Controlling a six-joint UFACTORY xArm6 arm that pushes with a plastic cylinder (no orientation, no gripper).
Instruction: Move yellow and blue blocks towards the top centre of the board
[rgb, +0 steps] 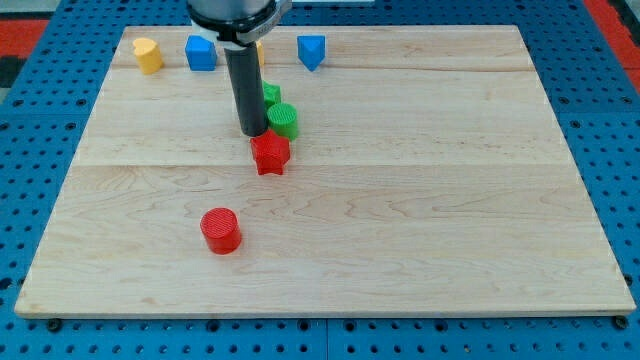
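The yellow block (147, 55) and blue cube (201, 52) are sitting at the view's top left, well up and left of my tip (252, 132); another blue block (311, 50) is lying up-right. A yellow sliver (259, 52) is peeking from behind the rod. There being no claw, nothing is spreading or pinching. Judging the gathering unfinished, my tip is needing to circle outside them. The green cylinder (284, 120), green block (270, 95) and red star (270, 153) are crowding my tip; the red cylinder (220, 230) is lying well below.

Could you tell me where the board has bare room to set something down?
The whole stretch to the view's right of the red star is bare, as is the strip along the view's bottom below the red cylinder. It is crowded around my tip, beside the green blocks and the star.
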